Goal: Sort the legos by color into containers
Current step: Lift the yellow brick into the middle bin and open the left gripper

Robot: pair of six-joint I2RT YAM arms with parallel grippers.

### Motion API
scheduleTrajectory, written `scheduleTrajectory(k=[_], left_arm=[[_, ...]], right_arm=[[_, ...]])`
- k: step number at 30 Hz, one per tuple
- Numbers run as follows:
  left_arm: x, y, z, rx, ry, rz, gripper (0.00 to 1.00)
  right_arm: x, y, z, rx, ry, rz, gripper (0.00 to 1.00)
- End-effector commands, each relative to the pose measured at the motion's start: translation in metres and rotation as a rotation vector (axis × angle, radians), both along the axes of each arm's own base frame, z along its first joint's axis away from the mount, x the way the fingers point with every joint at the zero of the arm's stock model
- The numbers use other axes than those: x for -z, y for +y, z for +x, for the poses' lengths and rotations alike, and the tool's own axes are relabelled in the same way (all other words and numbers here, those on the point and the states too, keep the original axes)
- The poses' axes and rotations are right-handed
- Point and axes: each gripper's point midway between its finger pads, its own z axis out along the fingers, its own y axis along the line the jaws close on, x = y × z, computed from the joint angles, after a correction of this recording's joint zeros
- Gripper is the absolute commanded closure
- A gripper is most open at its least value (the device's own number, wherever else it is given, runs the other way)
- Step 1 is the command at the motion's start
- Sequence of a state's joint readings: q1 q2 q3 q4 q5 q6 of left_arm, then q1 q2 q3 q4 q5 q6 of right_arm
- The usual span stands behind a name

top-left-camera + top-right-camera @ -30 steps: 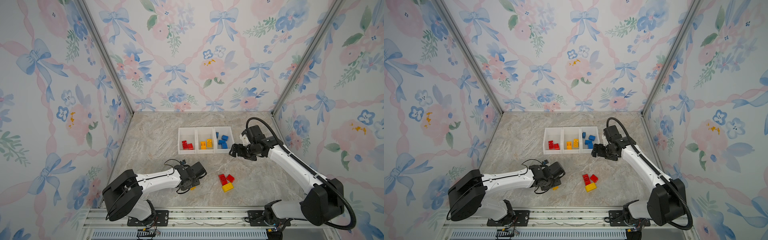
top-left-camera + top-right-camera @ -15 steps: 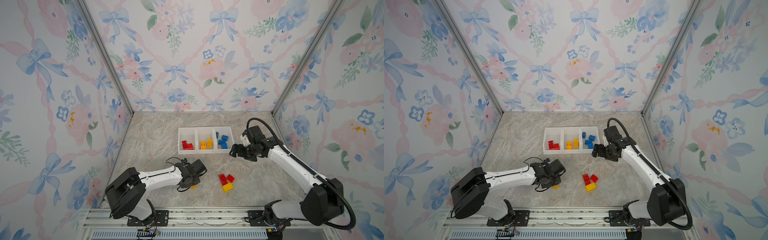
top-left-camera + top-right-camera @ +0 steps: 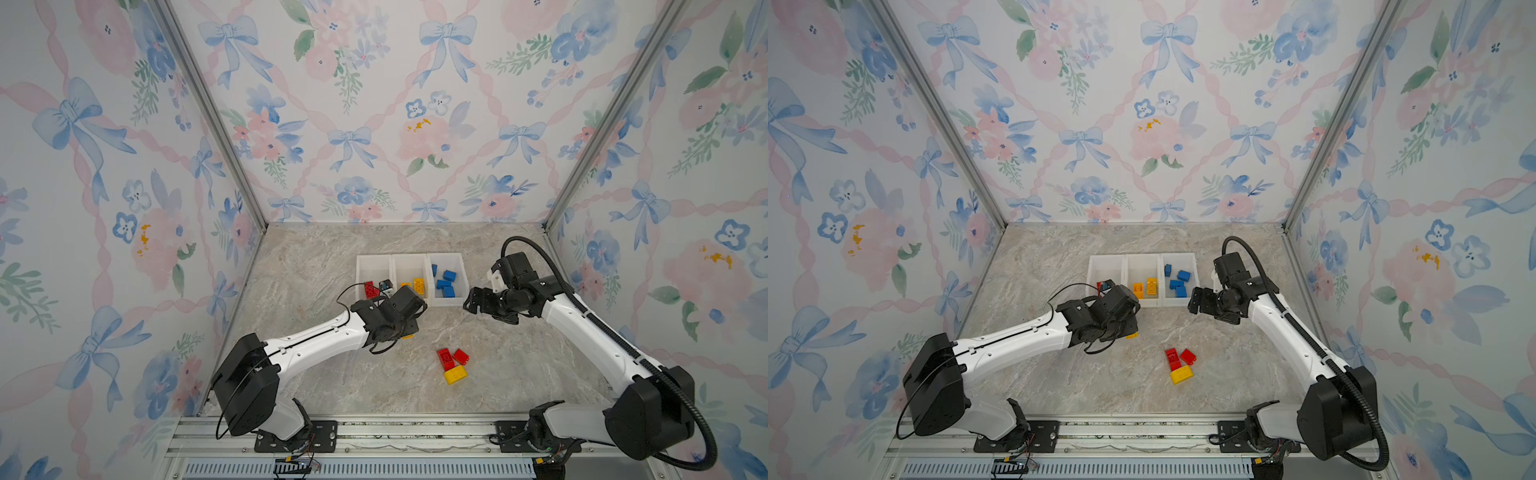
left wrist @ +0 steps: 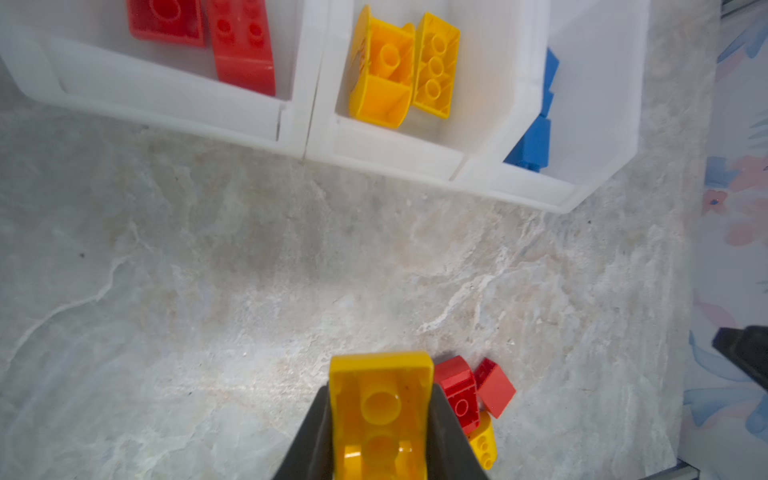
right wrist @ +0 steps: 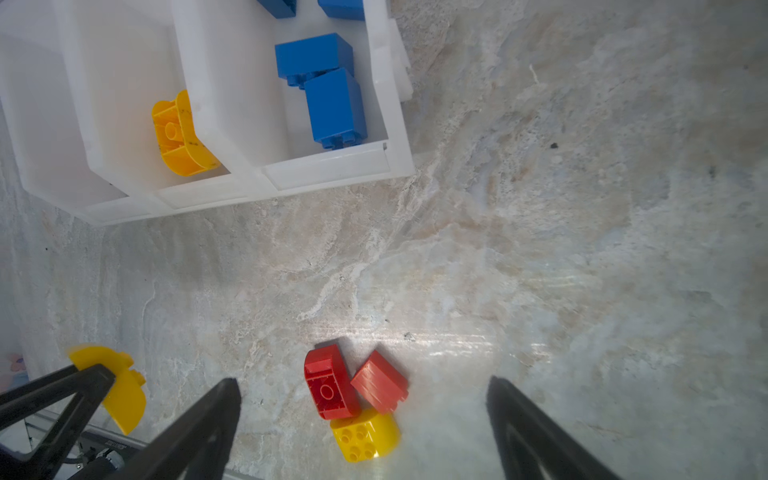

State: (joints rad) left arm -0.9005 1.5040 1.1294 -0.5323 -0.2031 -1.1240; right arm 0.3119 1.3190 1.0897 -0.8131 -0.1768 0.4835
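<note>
Left wrist view: the left hand (image 4: 380, 397) is clamped on a yellow studded plastic brick (image 4: 380, 370). One black finger (image 4: 316, 419) presses each long side and the hollow underside faces the camera. A side grip like this should let the piece fall free when the hand lets go.
Held brick's place: in both top views it peeks out under the left wrist, near the middle of the marbled grey-beige worktop (image 3: 316, 266). It is a short way at 6 o'clock from the centre bin and looks lifted clear of the surface.
Containers: three joined translucent-white open plastic bins (image 3: 409, 254) stand in a row toward 12 o'clock. Sorted red bricks (image 4: 241, 45) lie in the 9 o'clock bin, sorted yellow bricks (image 4: 432, 62) in the centre, and sorted blue bricks (image 3: 446, 286) in the 3 o'clock bin, so each bin's colour is already fixed.
Likely purpose: carrying the yellow piece to the centre bin, judging by its colour.
Right hand (image 3: 473, 300): its jaws are spread wide with nothing between them. It hovers just beside the blue end of the row, at about 4 o'clock from it, apparently waiting out of the way.
Loose legos: two loose red bricks (image 5: 330, 386) and a loose yellow rounded brick (image 5: 365, 434) touch in one cluster at 5 o'clock from the held piece. Lifting one may nudge the others.
Writing: no brand or label is readable on any brick or bin. The pale lettering on a black fitting (image 5: 110, 444) in the right wrist view is too blurred to read.
</note>
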Motion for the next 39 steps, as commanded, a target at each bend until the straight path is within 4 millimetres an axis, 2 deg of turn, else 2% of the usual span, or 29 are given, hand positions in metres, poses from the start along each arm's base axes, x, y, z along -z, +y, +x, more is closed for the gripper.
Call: scheduleTrajectory(k=[1,11,15,19,27,32,36,39], left_arm=[[-0.006,-0.001,0.026,0.048,-0.057,0.083,0.77],[-0.032,-0.027,0.118,0.131,-0.177,0.148,0.77],[-0.028,-0.034,0.151,0.146,-0.186,0.151,0.77],[-0.018,-0.04,0.173,0.165,-0.184,0.159,0.77],[0.014,-0.047,0.196,0.189,-0.155,0.183,0.75],[0.029,-0.051,0.204,0.203,-0.143,0.194,0.72],[0.037,-0.054,0.208,0.208,-0.136,0.2,0.66],[0.04,-0.054,0.208,0.208,-0.131,0.201,0.57]], right_arm=[[0.0,-0.01,-0.008,0.034,0.015,-0.011,0.04],[-0.009,-0.019,-0.013,0.075,-0.009,-0.015,0.04],[-0.013,-0.022,-0.015,0.092,-0.017,-0.018,0.04],[-0.016,-0.026,-0.018,0.108,-0.026,-0.025,0.04],[-0.021,-0.033,-0.023,0.14,-0.034,-0.035,0.04],[-0.025,-0.034,-0.024,0.148,-0.038,-0.04,0.04],[-0.025,-0.035,-0.024,0.147,-0.034,-0.048,0.03],[-0.025,-0.035,-0.023,0.147,-0.03,-0.049,0.04]])
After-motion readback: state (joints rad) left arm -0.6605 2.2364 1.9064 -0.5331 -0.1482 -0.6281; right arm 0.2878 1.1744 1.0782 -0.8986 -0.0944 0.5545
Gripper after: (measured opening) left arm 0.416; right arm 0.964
